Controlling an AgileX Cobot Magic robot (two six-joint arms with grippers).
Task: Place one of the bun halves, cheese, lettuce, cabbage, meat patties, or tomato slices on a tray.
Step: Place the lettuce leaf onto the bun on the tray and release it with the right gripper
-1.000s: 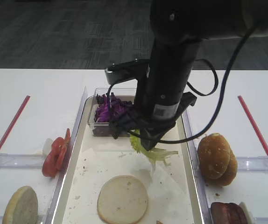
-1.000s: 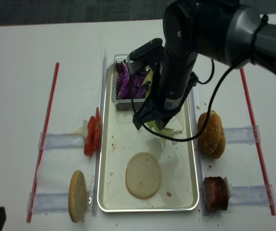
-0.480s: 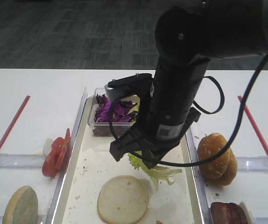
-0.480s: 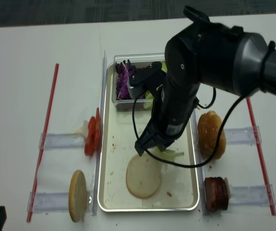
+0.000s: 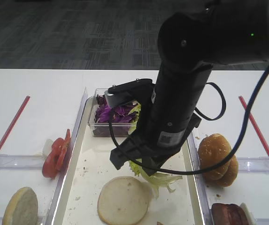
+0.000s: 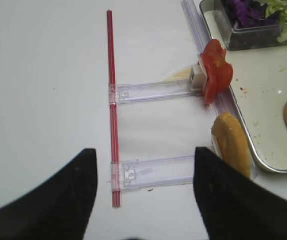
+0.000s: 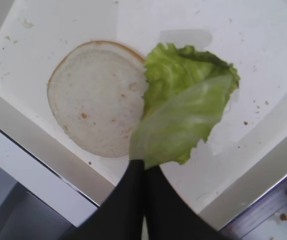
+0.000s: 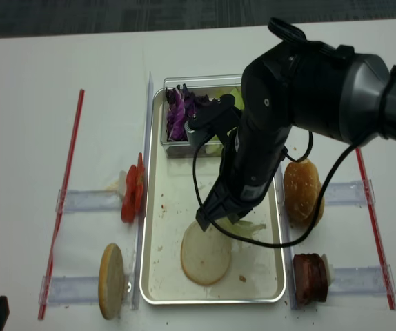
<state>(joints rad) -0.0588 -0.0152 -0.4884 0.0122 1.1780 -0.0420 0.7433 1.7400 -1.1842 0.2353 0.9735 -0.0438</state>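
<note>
Red tomato slices (image 5: 56, 157) wait off the tray's (image 5: 76, 140) left rim, one bun half (image 7: 97, 98) already lies inside, and the right gripper (image 7: 144, 169), fingers pinching the lettuce (image 7: 183, 117), hangs just over it, release pending.

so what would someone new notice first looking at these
The big black right arm fills the middle of both high views, its right gripper shut on a green lettuce leaf hanging over the tray. Just beside the leaf a bun half lies cut face up on the tray floor. Purple cabbage sits in a clear tub at the far end.
</note>
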